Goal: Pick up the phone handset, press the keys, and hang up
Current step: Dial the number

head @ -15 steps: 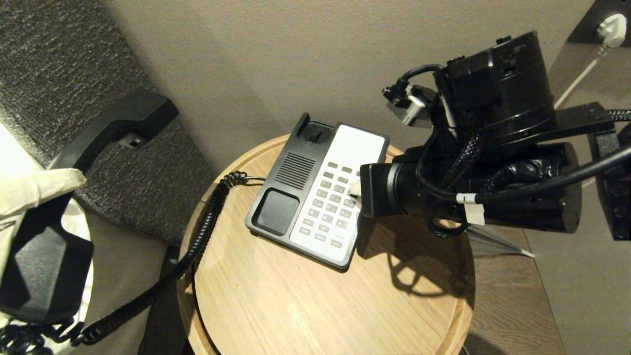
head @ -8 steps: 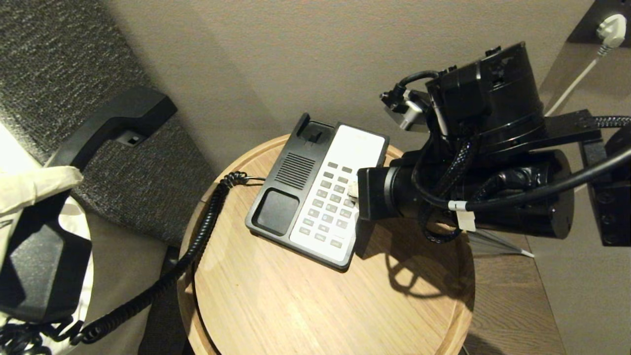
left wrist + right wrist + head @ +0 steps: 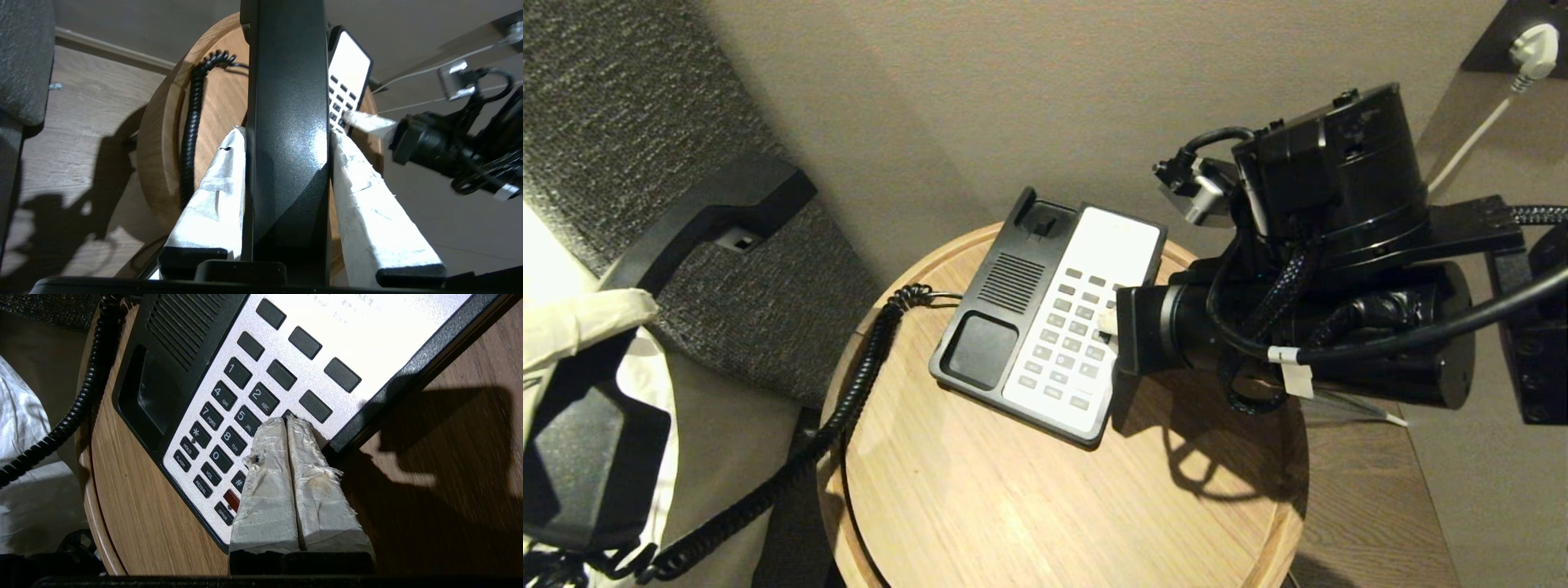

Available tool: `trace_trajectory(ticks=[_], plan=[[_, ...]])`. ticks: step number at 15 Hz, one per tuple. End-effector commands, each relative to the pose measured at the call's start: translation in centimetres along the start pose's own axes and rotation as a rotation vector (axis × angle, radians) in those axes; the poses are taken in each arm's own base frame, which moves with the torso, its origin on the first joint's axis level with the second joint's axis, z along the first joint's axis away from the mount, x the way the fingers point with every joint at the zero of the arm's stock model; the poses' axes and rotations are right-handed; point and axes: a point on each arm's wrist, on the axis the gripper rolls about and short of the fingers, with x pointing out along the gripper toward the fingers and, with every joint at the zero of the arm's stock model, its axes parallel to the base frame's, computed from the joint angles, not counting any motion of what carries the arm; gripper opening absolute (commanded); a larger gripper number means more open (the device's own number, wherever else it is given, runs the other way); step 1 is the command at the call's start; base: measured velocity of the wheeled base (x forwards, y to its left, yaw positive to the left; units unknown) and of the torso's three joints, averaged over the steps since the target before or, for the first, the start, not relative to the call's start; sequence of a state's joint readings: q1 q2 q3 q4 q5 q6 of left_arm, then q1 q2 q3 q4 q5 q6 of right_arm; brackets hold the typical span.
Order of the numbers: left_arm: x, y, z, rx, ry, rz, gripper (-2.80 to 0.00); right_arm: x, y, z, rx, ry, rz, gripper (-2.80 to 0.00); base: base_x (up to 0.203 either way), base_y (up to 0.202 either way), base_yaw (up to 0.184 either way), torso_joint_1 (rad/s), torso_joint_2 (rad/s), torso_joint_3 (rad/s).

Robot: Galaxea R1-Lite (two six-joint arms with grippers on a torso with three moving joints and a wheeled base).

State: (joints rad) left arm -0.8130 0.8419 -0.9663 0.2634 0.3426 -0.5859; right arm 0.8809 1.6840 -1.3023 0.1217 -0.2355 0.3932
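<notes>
Pinching the phone handset (image 3: pixel 286 122) lengthwise toward the table, left gripper (image 3: pixel 286 163); right gripper (image 3: pixel 288 420) pressed together on keys (image 3: pixel 229 416).

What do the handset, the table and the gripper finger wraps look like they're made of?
Handset: likely hard plastic, black, semi-gloss with a fine speckle; a soft highlight shows on its back.
Table: wood or wood veneer, light and matte, with straight grain lines and a raised rim.
Finger wraps: seemingly white cloth or paper tape, wrinkled, frayed at the edges and slightly stained.

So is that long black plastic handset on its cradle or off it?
Off. The left gripper clamps the long black plastic handset beside the round wooden table; the black-and-white phone base's cradle lies bare.
</notes>
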Motion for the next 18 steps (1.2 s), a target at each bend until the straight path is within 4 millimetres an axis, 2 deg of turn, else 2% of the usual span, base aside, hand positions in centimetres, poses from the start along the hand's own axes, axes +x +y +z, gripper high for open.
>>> trace_trajectory(ticks=[1, 8, 18], plan=[[-0.1, 0.3, -0.3, -0.001, 0.004, 0.005, -2.80, -0.6, 0.1, 0.4, 0.007, -0.021, 0.011, -2.80, 0.000, 0.000, 0.000, 0.000, 0.00, 0.000], [-0.3, 0.5, -0.5, -0.002, 0.006, 0.005, -2.80, -2.3, 0.7, 0.9, 0.014, -0.046, 0.059, -2.80, 0.000, 0.000, 0.000, 0.000, 0.00, 0.000], [-0.3, 0.5, -0.6, -0.001, 0.007, 0.006, -2.80, -1.4, 1.0, -0.2, 0.025, 0.004, 0.077, -2.80, 0.000, 0.000, 0.000, 0.000, 0.00, 0.000]])
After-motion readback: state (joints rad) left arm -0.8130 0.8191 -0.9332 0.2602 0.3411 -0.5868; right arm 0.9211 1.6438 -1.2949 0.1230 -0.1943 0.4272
